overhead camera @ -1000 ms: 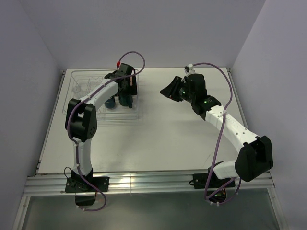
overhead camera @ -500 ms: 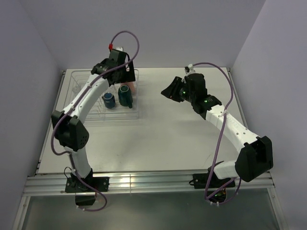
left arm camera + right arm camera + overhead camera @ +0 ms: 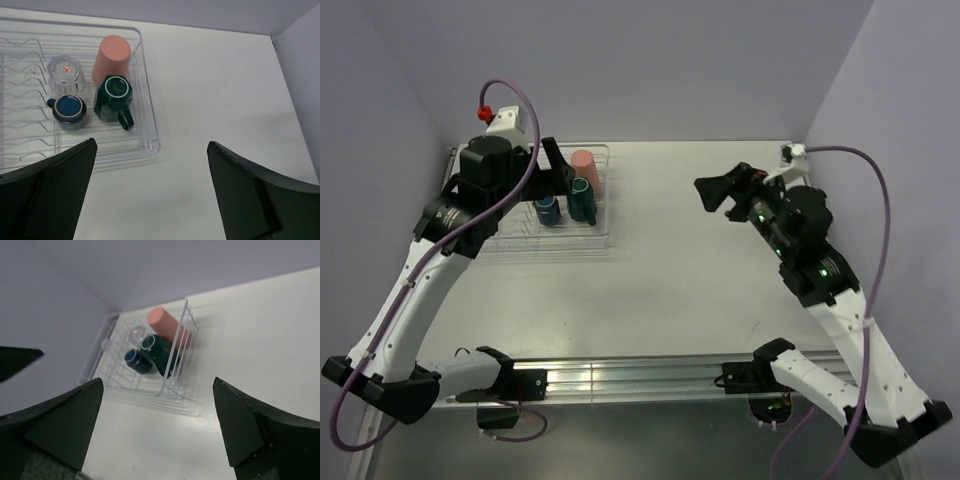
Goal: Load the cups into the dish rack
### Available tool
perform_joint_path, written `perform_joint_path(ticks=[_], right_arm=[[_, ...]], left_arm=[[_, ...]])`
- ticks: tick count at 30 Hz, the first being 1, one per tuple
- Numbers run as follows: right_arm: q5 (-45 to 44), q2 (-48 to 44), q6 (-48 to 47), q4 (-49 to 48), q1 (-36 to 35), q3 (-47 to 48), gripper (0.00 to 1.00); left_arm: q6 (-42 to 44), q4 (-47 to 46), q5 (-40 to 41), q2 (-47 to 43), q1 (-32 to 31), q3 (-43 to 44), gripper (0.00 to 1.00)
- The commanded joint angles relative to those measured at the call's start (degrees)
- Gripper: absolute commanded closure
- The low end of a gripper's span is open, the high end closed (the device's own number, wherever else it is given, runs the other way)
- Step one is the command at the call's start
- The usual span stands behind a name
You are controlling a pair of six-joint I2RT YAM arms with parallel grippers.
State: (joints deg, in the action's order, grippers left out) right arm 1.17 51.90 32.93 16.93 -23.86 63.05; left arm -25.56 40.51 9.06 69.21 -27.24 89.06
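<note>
The dish rack stands at the table's far left. Inside it a salmon-pink tumbler lies against the right wall, a teal mug and a navy mug sit mouth-down, and a clear glass tumbler stands behind them. The same cups show in the top view: pink, teal, navy. My left gripper hangs open and empty high above the rack's near right corner. My right gripper is open and empty over the table's middle right, facing the rack.
The white table is walled by lilac panels at the back and both sides. A metal rail with both arm bases runs along the near edge. Purple cables loop above each arm.
My left arm has risen up and away from the rack, leaving the teal mug inside. My right arm has drawn back to the right and its jaws have opened wider.
</note>
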Motion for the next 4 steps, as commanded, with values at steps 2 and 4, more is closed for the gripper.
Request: perform_joint_path(ticks=[2,4], right_arm=[[-7.8,-6.6,-3.7,3.0,0.1,-2.4,0.0],[-9.3,-8.3,-3.8,3.4,0.1,-2.5,0.0]], left_arm=[[0.7,-3.2,-3.6,-1.1,0.0,-4.0,0.01],[1.0,-3.9,-5.2,-1.7,0.0,-4.1,0.01]])
